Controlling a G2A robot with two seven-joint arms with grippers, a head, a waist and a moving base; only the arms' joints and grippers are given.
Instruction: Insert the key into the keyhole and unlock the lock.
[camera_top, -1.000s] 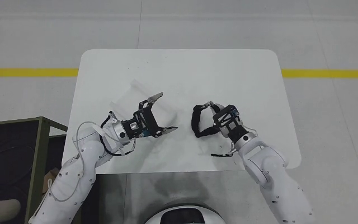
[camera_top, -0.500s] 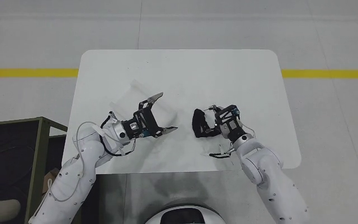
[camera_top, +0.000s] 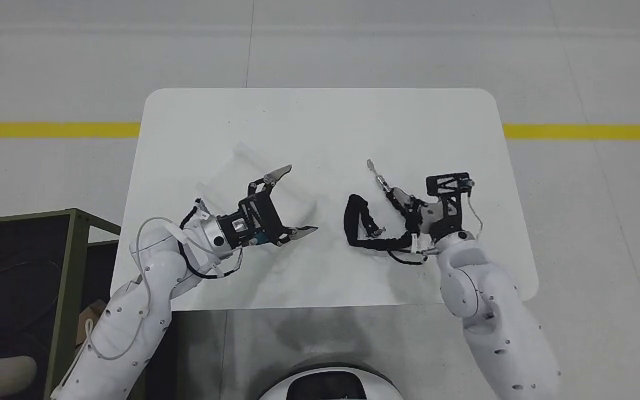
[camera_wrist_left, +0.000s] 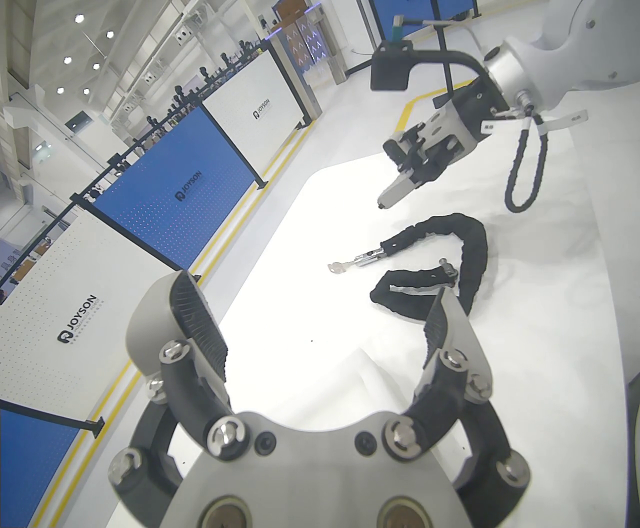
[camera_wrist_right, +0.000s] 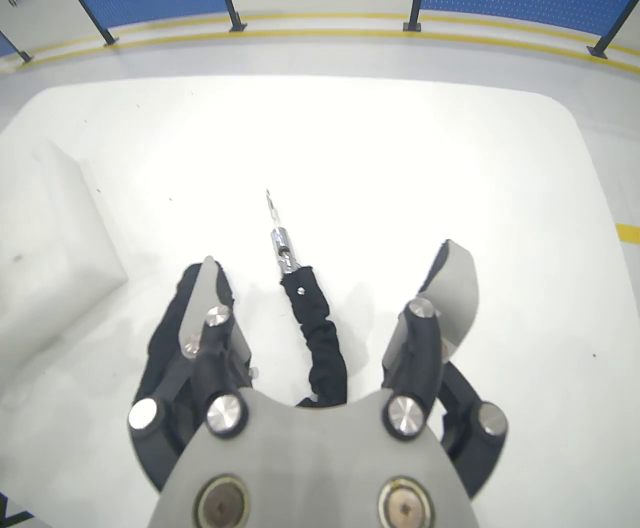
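From where I'm standing, the lock (camera_top: 352, 222), a black-sleeved cable, is lying curled on the white table (camera_top: 300, 110), a little right of centre in the top view. Its two ends are sitting apart. The key (camera_top: 372, 168) is sticking out of the metal end, pointing toward the upper left of that view.

The right gripper (camera_top: 404, 206) is hanging just over that end with its fingers spread wide, clasping nothing. In its wrist view they are straddling the cable, one finger sitting over the black loop, the other over bare table. Whether it is touching the cable I cannot tell.

Left of centre, the left gripper (camera_top: 300, 199) is hovering over a white pad (camera_top: 232, 165), also gaping wide and carrying nothing, well apart from the lock.
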